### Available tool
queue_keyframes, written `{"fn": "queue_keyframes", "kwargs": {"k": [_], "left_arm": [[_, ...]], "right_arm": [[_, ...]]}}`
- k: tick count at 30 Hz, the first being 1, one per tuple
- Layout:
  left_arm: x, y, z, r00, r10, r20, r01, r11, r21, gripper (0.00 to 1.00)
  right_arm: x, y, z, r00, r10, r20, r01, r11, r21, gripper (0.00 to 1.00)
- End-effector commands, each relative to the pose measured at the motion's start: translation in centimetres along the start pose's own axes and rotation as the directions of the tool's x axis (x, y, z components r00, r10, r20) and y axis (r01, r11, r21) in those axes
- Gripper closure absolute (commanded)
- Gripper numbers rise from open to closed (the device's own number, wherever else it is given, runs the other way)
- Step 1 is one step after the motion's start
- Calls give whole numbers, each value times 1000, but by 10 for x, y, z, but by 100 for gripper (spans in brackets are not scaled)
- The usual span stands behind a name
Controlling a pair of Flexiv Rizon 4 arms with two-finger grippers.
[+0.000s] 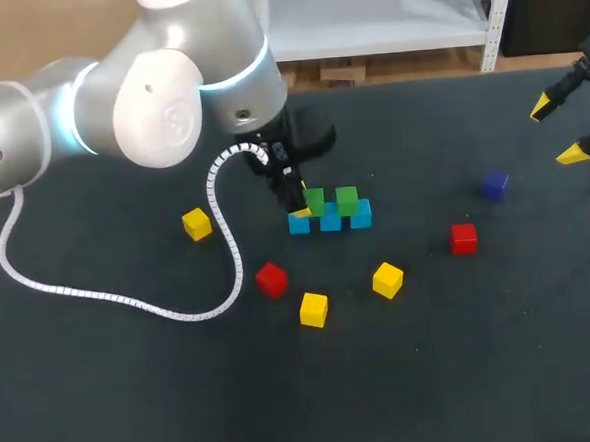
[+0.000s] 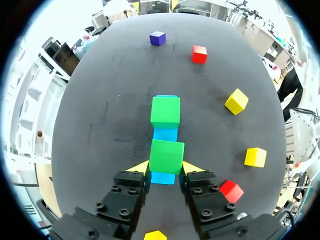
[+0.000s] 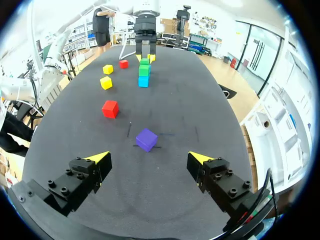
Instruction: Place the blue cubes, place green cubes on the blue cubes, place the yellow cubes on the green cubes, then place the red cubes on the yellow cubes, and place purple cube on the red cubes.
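My left claw (image 2: 165, 167) seems to pinch the near green cube (image 2: 166, 152), which sits on the blue cubes (image 2: 165, 134). Next I let go gently and fetch a yellow cube (image 2: 236, 101). My right claw (image 3: 149, 157) is wide open and empty.

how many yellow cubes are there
3. One yellow cube lies left of the blue row; two more, and, lie in front of it.
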State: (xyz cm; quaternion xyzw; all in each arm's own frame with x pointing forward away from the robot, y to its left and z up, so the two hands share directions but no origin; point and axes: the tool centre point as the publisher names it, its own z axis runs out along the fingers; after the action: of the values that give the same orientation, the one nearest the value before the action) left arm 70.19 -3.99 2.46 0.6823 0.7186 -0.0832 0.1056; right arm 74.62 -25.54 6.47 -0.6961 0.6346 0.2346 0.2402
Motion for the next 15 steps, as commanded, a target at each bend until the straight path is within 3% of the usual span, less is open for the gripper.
{"fn": "queue_keyframes", "kwargs": {"k": [1,15], "left_arm": [[-1,3,1,1000,2,-3,-2,1000,7,100],[-2,3,3,1000,1,-1,-1,1000,11,100]], "right_arm": [[0,0,0,1000,-1,2,1,1000,0,0],[0,0,0,1000,-1,2,1,1000,0,0]]}}
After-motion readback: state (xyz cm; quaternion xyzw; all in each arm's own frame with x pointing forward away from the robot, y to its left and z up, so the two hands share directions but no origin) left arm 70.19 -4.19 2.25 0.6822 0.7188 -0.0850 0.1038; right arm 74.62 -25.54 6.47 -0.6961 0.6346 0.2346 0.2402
